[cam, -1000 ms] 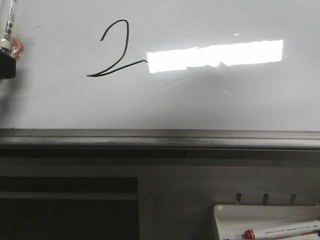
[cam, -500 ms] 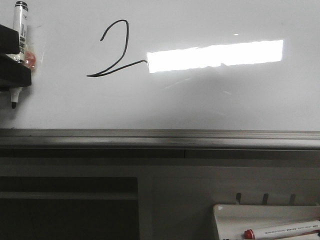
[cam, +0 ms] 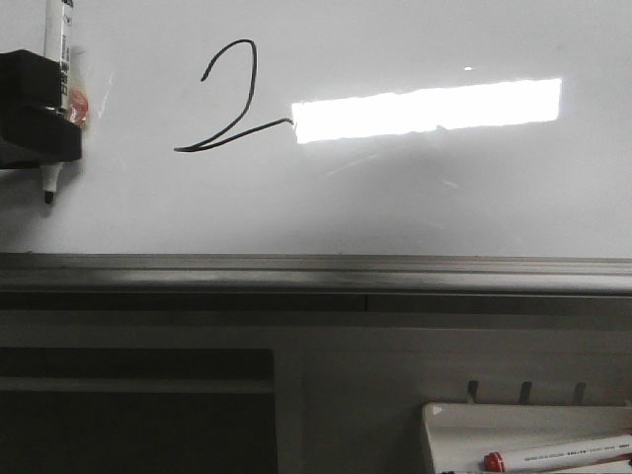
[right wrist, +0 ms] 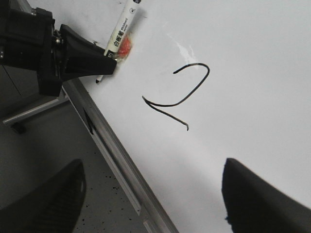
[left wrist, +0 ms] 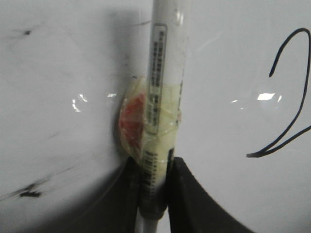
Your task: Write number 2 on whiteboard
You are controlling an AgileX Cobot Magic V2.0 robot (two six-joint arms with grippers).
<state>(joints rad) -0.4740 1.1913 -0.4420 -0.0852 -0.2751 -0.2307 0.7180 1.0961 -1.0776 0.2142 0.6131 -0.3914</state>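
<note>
The whiteboard [cam: 395,197] fills the upper front view, with the black number 2 [cam: 229,99] drawn left of the bright reflection. My left gripper [cam: 39,109] is at the board's left edge, shut on a white marker [cam: 59,39] with a taped red patch. The marker's black tip [cam: 47,196] points down, well left of the digit. In the left wrist view the marker [left wrist: 165,73] stands clamped in the left gripper [left wrist: 154,165], with the number 2 [left wrist: 291,97] to one side. My right gripper [right wrist: 153,167] is open and holds nothing, looking over the number 2 [right wrist: 187,92].
A grey metal ledge [cam: 316,267] runs along the board's lower edge. A small white tray [cam: 464,420] at the bottom right holds a red-capped marker [cam: 553,456]. The right wrist view shows speckled floor [right wrist: 97,194] beside the ledge [right wrist: 116,160].
My left gripper has moved right, further into the front view, carrying the marker with it. The digit and the tray are unchanged.
</note>
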